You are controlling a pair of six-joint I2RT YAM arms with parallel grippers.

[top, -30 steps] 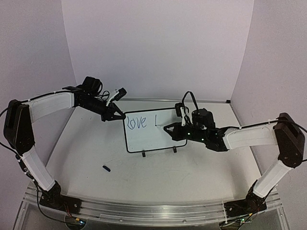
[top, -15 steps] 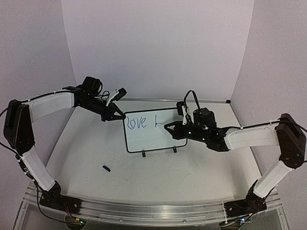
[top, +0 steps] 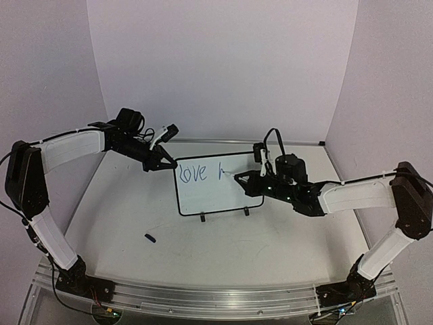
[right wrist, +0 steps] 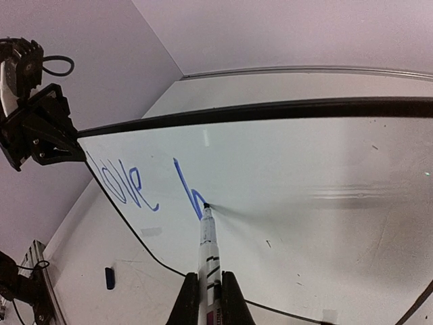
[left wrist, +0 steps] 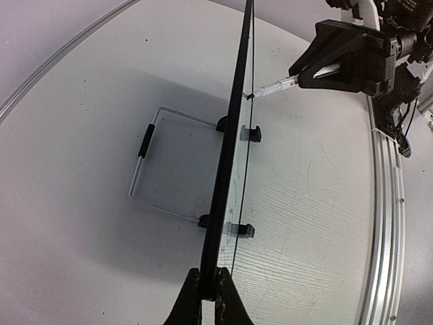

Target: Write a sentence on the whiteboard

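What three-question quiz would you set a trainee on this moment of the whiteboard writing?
1. True or false: the right pincer holds a slim white marker with its tip touching the small black-framed white whiteboard.
2. What does the left pincer grip? A: the whiteboard's black frame edge. B: a sponge. C: nothing.
3. Fill in: the finished blue handwritten word reads ____.

Key: 1 true; 2 A; 3 love (a further letter is only just begun beside it).
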